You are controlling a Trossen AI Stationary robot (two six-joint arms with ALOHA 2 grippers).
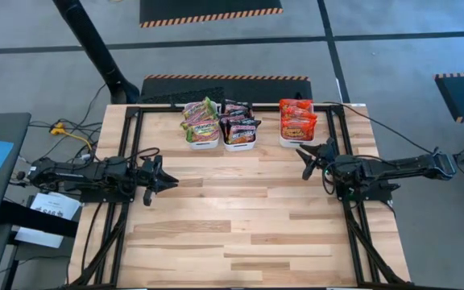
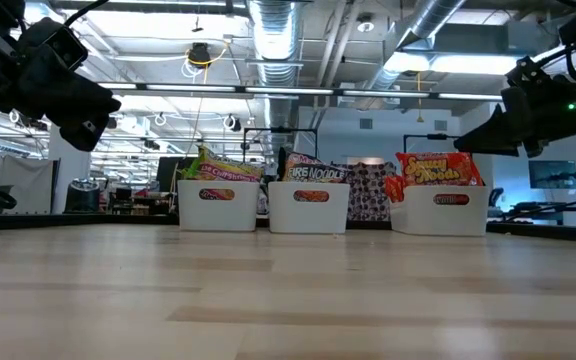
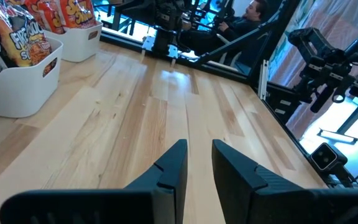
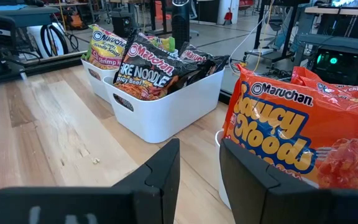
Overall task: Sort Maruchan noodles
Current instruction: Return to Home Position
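**Left end effector** (image 1: 164, 176): above the table's left side. Its fingers (image 3: 174, 165) stand a narrow gap apart, with nothing between them and touching nothing.

**Right end effector** (image 1: 304, 155): above the right side, near the right bin (image 2: 451, 212). Its fingers (image 4: 163, 165) are likewise slightly parted and empty. In the low view both end effectors hang clear of the table (image 1: 240, 225).

**Noodles** (image 2: 309, 172): all lie in three white bins set in a row at the table's far edge. Green packs (image 1: 200, 121) are in the left bin (image 2: 218, 210), dark packs (image 1: 238, 121) in the middle bin (image 2: 309, 212), and red packs (image 1: 297, 119) in the right bin.

**Surface**: pale wooden planks on a dark frame.

**Room**: grey floor with a black mat (image 1: 208, 10) edged in hazard stripes. Ducts (image 2: 273, 25) and strip lights run overhead. A person (image 3: 244, 22) sits beyond the table.
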